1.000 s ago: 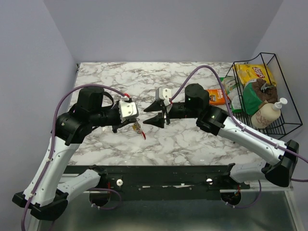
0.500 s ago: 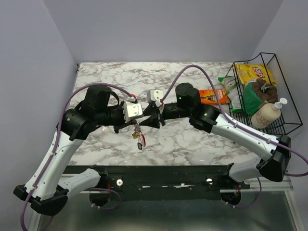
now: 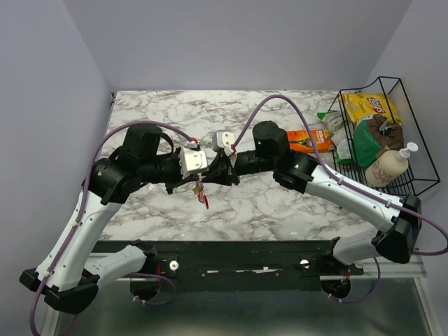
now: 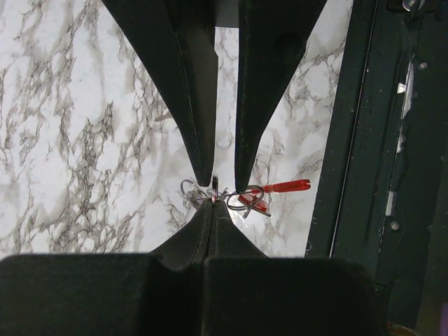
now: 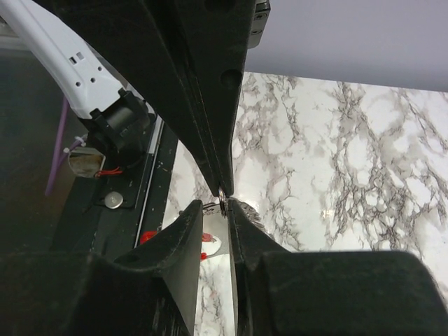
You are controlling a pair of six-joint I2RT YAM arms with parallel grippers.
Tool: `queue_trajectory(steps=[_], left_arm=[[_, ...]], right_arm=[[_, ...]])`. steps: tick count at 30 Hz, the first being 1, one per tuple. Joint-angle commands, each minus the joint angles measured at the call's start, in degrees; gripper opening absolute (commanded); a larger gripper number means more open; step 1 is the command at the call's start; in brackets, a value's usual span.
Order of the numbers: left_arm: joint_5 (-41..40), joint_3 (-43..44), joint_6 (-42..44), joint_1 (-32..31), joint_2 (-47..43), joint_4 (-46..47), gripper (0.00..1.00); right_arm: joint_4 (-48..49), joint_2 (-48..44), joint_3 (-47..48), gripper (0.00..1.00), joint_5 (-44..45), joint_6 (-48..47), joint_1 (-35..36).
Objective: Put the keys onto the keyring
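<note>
The left gripper [image 4: 213,210] is holding the keyring [image 4: 215,190] clamped in its tips above the table [image 4: 70,105], the keys [image 4: 278,186] dangling beneath, while the right gripper [image 4: 224,180] is facing it tip to tip from straight opposite, jaws slightly apart (straddling the ring's edge, not yet pinching it).

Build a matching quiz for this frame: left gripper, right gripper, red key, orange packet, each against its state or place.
Things
1. left gripper
2. right gripper
3. red key
4. orange packet

States or places
A. lying flat on the table
B. jaws a little apart, tips at the keyring
C. hanging from the keyring, off the table
D. shut on the keyring

Pairs: 1-D, 2-B, 3-C, 4-A
</note>
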Motion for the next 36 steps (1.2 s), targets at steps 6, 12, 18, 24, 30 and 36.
queue_trajectory(steps=[6,12,18,24,30,36], left_arm=[[2.6,-0.4,-1.1,-0.6,-1.8,2.9,0.0],[2.8,-1.6,-1.9,-0.7,-3.4,4.9,0.0],[1.9,-5.0,-4.6,-0.6,-6.3,11.3,0.11],[2.8,-11.4,-13.7,-0.5,-11.9,26.7,0.53],[11.1,-15.4,-20.9,-0.2,-14.0,41.1,0.57],[20.3,-19.3,-25.9,0.3,-16.3,51.8,0.57]], right_arm=[[0.8,1.7,0.5,0.15,-2.0,1.7,0.3],[1.2,1.9,0.2,0.01,-1.5,2.6,0.4],[11.5,-2.7,-6.8,0.01,1.7,4.5,0.3],[28.0,-9.3,-16.5,0.01,4.8,7.5,0.3],[40.3,-14.6,-24.0,0.01,6.7,7.9,0.3],[53.1,-19.1,-29.2,0.01,6.8,9.6,0.3]])
